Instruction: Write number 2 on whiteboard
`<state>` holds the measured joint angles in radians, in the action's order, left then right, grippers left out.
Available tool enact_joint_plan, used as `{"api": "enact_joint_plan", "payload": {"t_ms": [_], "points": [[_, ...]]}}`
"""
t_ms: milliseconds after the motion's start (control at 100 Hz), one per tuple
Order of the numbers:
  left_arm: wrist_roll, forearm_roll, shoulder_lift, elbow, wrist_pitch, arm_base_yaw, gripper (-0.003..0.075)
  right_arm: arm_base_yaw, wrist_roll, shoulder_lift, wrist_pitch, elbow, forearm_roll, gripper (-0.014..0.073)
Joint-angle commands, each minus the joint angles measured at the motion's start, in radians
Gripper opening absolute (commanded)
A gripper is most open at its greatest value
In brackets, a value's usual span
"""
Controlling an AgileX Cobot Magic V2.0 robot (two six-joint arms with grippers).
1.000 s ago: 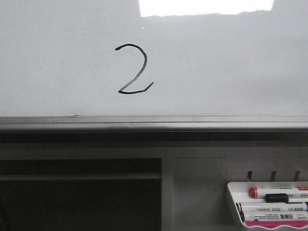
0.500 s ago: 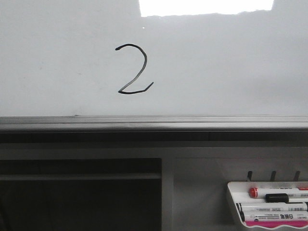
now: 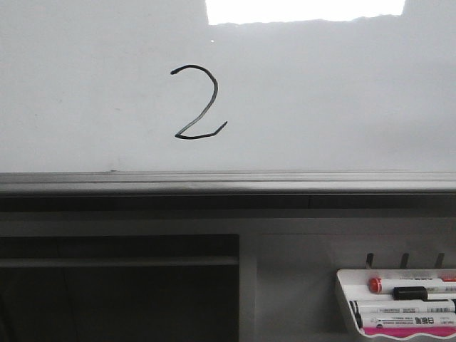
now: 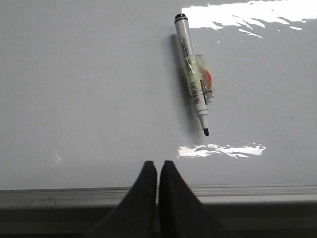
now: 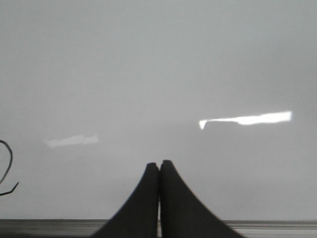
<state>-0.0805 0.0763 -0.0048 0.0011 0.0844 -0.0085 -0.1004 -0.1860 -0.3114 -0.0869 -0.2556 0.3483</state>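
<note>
The whiteboard [image 3: 342,107] fills the upper part of the front view, glossy and pale, with a grey ledge [image 3: 228,182] running along its lower edge. No desk top is in view, so places are given against the board and its ledge. The number 2 [image 3: 198,103] stands left of the board's middle, above the ledge, in thin black line with a curved top and an upturned end to its base; it looks finished, so the writing step appears done.

A small white tray [image 3: 349,303] hangs below the ledge at the right, holding several markers [image 3: 402,308], likely spares kept within reach.

In the left wrist view a capless marker [image 4: 192,79] lies flat against the board surface, tip toward the ledge, with tape wrapped round its barrel, perhaps to give the fingers a better hold. It sits apart from the left fingers [image 4: 158,171], which are pressed together and hold nothing. The right fingers [image 5: 159,171] are likewise closed and empty, facing bare board with an edge of the digit at the side.
</note>
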Motion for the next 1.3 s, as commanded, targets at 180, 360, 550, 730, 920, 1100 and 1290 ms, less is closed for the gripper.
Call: {"api": "enact_joint_plan", "payload": {"t_ms": [180,360,550,730,920,1100,1290], "points": [[0.01,0.003,-0.027,0.012,-0.075,-0.01,-0.002,0.087,-0.022,0.283,0.192,0.245,-0.003,-0.0074],[0.01,0.005,-0.025,0.012,-0.078,-0.01,-0.002,0.077,-0.039,0.338,0.15,0.292,-0.022,-0.0074],[0.01,0.005,-0.025,0.012,-0.078,-0.01,-0.002,0.074,-0.039,0.338,0.178,0.292,-0.024,-0.0074],[0.01,0.005,-0.025,0.012,-0.078,-0.01,-0.002,0.074,0.104,0.338,0.187,0.292,-0.173,-0.0074],[0.01,0.005,-0.025,0.012,-0.078,-0.01,-0.002,0.074,0.352,0.338,0.23,0.292,-0.432,-0.0074],[0.01,0.005,-0.025,0.012,-0.078,-0.01,-0.002,0.074,0.352,0.338,0.232,0.292,-0.432,-0.0074],[0.01,0.005,-0.025,0.012,-0.078,-0.01,-0.002,0.074,0.352,0.338,0.232,0.292,-0.432,-0.0074]]}}
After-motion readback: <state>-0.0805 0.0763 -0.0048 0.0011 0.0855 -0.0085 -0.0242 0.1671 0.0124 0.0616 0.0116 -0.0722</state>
